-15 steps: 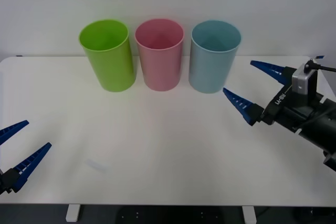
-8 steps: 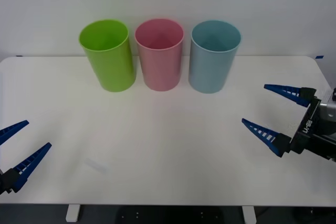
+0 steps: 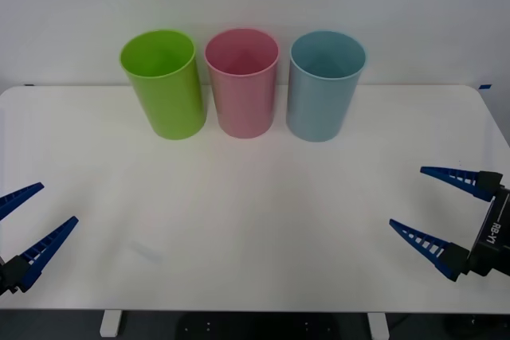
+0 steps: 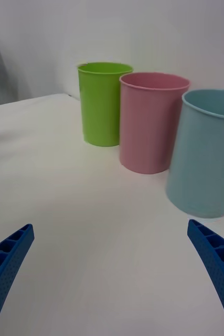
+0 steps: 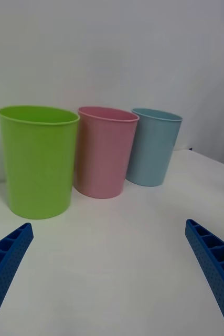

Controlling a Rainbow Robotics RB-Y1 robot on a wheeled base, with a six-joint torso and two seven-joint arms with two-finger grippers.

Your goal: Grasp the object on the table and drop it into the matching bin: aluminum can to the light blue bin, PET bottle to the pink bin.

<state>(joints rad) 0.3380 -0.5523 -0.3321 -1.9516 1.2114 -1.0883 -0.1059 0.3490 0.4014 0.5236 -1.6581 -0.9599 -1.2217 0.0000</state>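
Observation:
The light blue bin (image 3: 323, 93) stands at the back of the white table (image 3: 239, 197), right of the pink bin (image 3: 241, 89). The aluminum can and the PET bottle are out of view; I cannot see inside the bins. My right gripper (image 3: 407, 197) hangs open and empty over the table's front right, well short of the bins. Open and empty too, my left gripper (image 3: 57, 203) hovers high at the front left edge. The right wrist view has the light blue bin (image 4: 209, 157) closest, beyond the open right gripper (image 4: 110, 226). The left wrist view looks past the open left gripper (image 5: 109, 224).
A lime green bin (image 3: 163, 89) stands left of the pink one, the three in a row near the back wall. In the left wrist view the lime green bin (image 5: 35, 163) is closest, then the pink bin (image 5: 104, 152) and the light blue bin (image 5: 153, 147).
My right gripper has drawn back from beside the light blue bin toward the front right corner, staying open. The left gripper has not moved.

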